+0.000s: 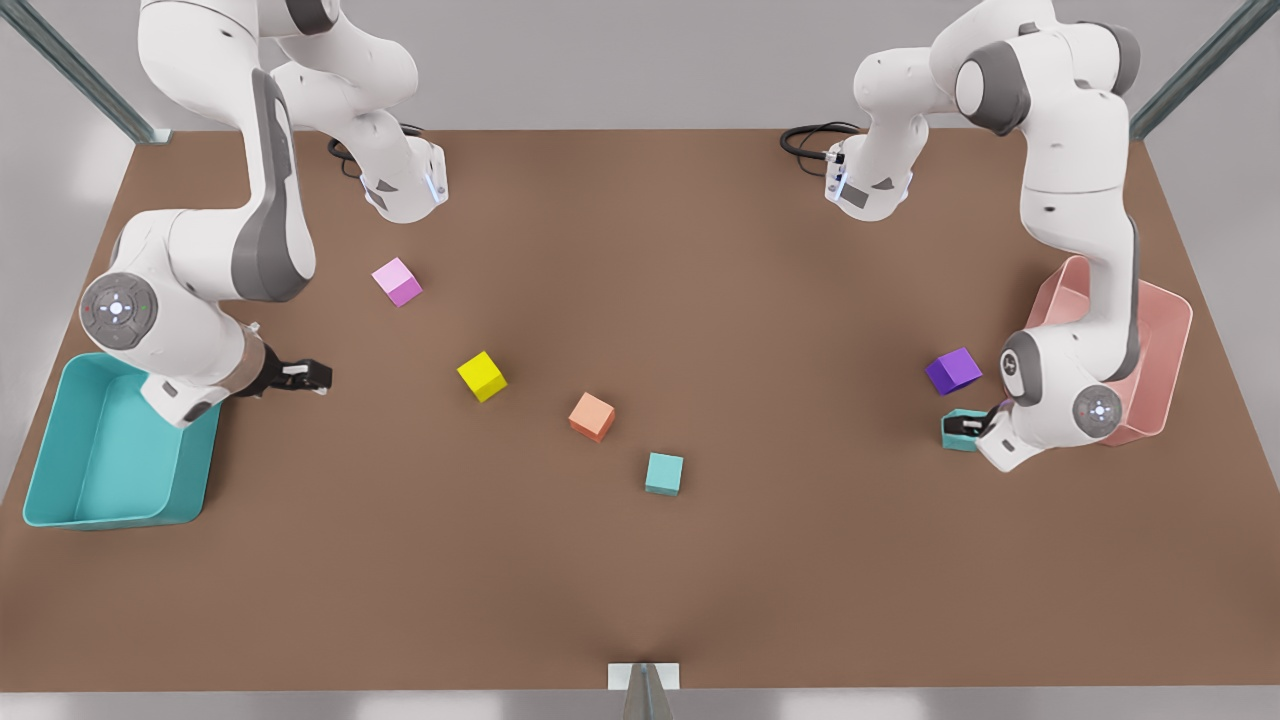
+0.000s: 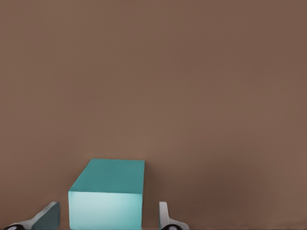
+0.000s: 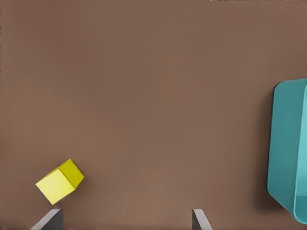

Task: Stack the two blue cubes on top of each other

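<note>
Our left pincer point(image 1: 966, 428) straddles teal cube point(image 2: 108, 194) near purple cube point(image 1: 953, 370), fingers point(image 2: 164, 215) spread, not gripping yet. Second teal cube point(image 1: 664, 473) mid-desk. Our right pincer point(image 1: 300, 376) waits open beside teal bin point(image 1: 60, 470). Risk: off-centre closing twists cube.

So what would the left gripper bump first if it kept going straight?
The blue cube, probably: it sits untouched between the open fingers of the left gripper. The right gripper waits by the teal bin.
</note>
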`<act>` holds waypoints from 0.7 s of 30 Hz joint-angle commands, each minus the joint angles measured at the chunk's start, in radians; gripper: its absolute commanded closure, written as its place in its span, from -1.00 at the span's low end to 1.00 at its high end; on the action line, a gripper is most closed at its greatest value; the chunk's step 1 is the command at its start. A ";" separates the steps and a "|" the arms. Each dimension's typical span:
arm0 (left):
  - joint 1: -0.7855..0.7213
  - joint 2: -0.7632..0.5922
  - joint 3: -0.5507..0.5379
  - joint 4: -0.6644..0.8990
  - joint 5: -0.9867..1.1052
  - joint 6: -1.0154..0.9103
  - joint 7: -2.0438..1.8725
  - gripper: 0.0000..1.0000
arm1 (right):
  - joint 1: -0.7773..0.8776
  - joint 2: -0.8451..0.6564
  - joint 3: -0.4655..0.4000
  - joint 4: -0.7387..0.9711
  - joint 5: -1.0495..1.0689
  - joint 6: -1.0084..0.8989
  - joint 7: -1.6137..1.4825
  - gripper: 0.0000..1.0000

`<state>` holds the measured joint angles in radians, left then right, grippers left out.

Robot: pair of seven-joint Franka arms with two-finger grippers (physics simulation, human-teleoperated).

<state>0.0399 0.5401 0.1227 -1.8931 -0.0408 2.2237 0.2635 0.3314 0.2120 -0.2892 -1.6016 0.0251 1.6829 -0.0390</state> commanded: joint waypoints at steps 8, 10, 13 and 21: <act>0.006 0.061 0.000 -0.006 -0.001 0.080 0.112 -0.26 | -0.002 0.009 -0.001 0.000 0.004 0.007 -0.260 -0.99; 0.006 0.041 0.000 -0.006 -0.002 0.071 0.112 -0.26 | -0.003 0.014 -0.001 0.000 0.006 0.007 -0.260 -0.99; -0.006 0.003 -0.005 -0.004 -0.002 0.022 0.059 -0.26 | -0.005 0.014 -0.001 0.000 0.007 0.006 -0.260 -0.99; -0.225 -0.006 -0.386 0.284 0.006 -0.237 -0.952 -0.26 | -0.005 0.020 -0.001 0.000 0.010 0.007 -0.259 -0.99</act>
<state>-0.1605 0.5392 -0.2449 -1.6163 -0.0272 2.0781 0.0744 0.3263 0.2326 -0.2893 -1.6013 0.0351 1.6905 -0.2178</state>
